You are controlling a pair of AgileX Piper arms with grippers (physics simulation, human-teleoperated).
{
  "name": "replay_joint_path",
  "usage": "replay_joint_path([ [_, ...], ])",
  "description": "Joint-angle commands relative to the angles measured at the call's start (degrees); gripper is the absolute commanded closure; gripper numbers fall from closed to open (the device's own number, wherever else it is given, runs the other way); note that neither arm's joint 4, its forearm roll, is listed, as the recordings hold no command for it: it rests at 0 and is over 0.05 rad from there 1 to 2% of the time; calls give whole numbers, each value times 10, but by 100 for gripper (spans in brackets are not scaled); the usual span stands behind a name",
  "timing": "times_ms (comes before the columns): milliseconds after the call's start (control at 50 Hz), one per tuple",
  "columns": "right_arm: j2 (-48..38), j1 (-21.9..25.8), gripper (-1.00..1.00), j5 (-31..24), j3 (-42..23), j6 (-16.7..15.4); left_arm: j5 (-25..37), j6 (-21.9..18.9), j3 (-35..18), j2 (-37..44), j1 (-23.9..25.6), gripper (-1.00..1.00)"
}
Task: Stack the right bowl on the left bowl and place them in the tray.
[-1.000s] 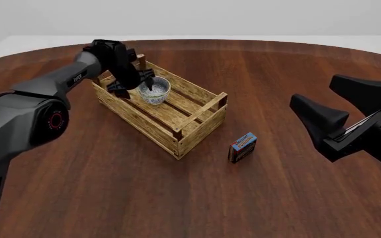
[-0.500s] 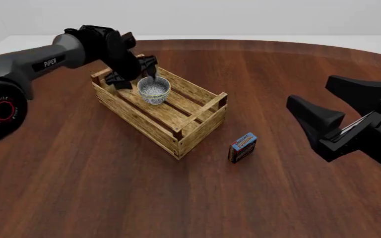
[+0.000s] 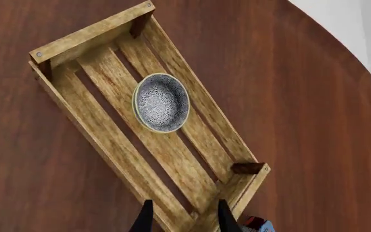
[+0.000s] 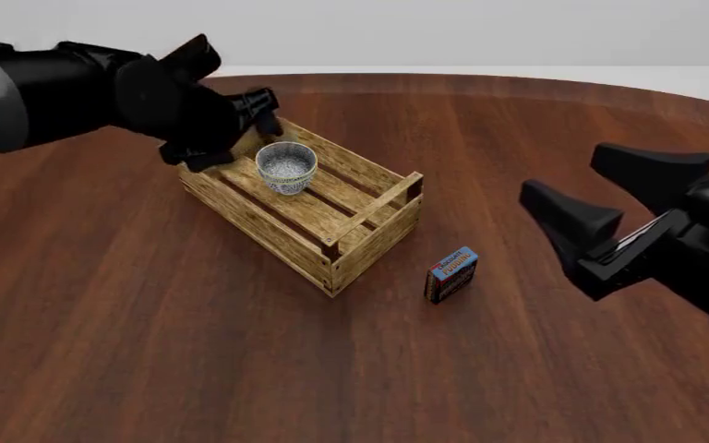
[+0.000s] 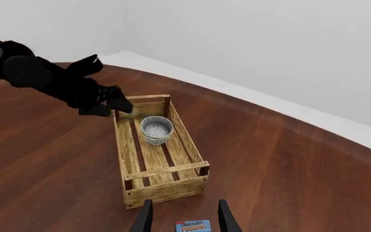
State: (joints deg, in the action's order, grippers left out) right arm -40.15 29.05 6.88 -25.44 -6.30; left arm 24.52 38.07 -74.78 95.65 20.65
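your right gripper (image 4: 619, 226) is hanging spread wide, holding nothing, with the small blue-and-red box (image 4: 450, 274) just to its left. further left, the slatted light-wood tray (image 4: 373, 242) is sitting on the dark wood table (image 4: 207, 351). the patterned bowls (image 4: 285, 168), seeming stacked as one, are resting inside it. your left gripper (image 4: 246, 115) is hovering beside them, parted and holding nothing.

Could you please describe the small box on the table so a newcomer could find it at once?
Start at the big wooden crate on the brown table. Just off its near right corner stands a little blue-and-red box, upright on bare wood. It is the only colourful thing there.
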Motion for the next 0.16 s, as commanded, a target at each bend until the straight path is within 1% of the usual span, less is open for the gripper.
replay_joint_path([
  [20, -16, 4, -100, 14, 3, 3, -64, -38, 139, -88, -12, -100],
  [160, -30, 2, -100, 24, 4, 4, -74, -37, 186, -147, -6, -100],
])
